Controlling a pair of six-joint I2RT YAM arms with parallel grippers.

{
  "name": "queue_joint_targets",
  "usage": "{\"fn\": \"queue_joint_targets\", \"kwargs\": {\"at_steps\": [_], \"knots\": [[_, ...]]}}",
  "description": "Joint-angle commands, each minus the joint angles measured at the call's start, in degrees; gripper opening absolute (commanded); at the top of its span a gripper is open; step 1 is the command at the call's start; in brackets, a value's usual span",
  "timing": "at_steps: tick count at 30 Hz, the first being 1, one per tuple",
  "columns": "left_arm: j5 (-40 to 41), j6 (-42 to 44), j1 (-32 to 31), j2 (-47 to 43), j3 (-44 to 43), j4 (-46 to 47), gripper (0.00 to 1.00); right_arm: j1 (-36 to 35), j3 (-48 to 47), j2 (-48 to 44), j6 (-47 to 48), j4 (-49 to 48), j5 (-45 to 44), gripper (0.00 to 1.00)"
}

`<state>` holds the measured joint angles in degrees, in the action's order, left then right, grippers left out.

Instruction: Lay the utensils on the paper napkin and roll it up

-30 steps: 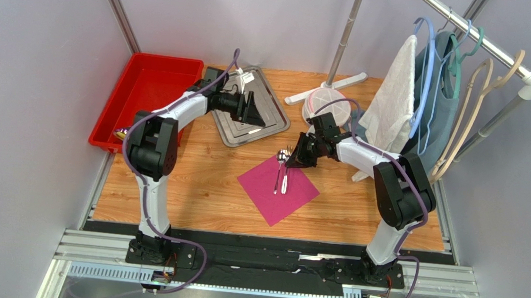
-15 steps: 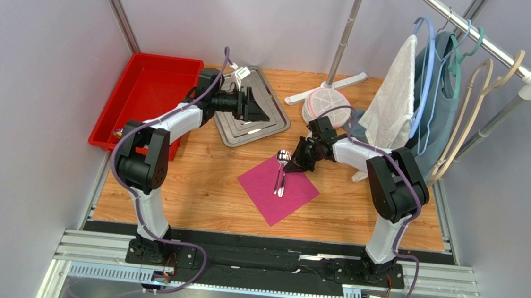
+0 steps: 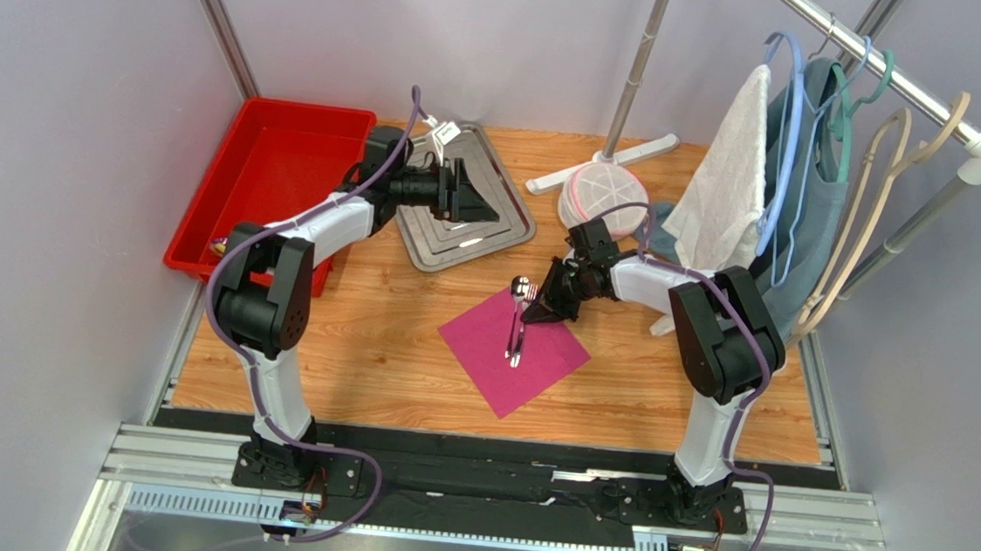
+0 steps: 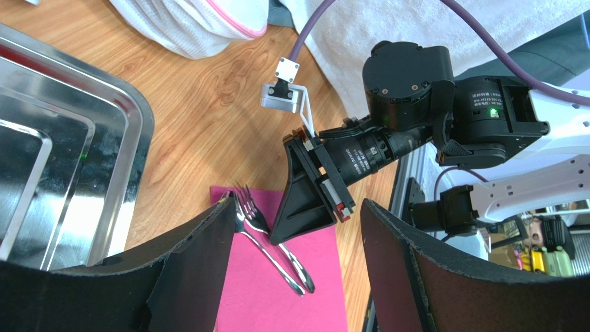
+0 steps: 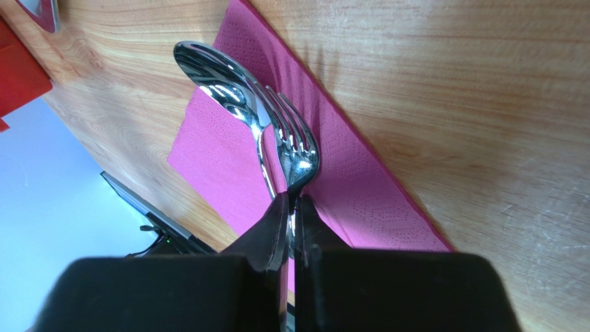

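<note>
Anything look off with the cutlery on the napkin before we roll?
Only the spoon: its bowl overhangs the napkin's corner onto the table. The fork lies close beside it, tines just inside that corner.

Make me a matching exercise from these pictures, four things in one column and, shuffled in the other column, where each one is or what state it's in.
Column one
1. left hand
2. right hand
3. spoon
4. white towel

Column two
A. lying on the pink napkin
B. hanging at the clothes rack
C. open, over the steel tray
D. closed on the fork

Pairs: 1-C, 2-D, 3-A, 4-B
</note>
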<state>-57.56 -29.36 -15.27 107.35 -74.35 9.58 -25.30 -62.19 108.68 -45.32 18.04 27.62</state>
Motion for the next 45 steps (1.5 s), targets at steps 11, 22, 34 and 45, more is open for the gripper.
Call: {"fn": "queue_joint_targets", "kwargs": {"at_steps": [11, 22, 34, 45], "knots": [[-1.4, -0.3, 0.1, -0.8, 0.6, 3.0, 0.76, 2.6, -0.5, -2.1, -0.8, -2.7, -0.1, 0.0], [-1.7, -0.2, 0.1, -0.5, 0.4, 2.6, 0.76, 2.5, -2.5, -0.1, -0.1, -2.0, 1.3, 0.0], [-1.8, -0.2, 0.1, -0.4, 0.4, 2.5, 0.76, 1.9, -3.9, 2.0, 0.0, -0.9, 1.9, 0.03], [-2.0, -0.3, 0.1, -0.2, 0.6, 3.2, 0.77, 1.8, -4.0, 2.1, 0.1, -0.1, 1.6, 0.03]]}}
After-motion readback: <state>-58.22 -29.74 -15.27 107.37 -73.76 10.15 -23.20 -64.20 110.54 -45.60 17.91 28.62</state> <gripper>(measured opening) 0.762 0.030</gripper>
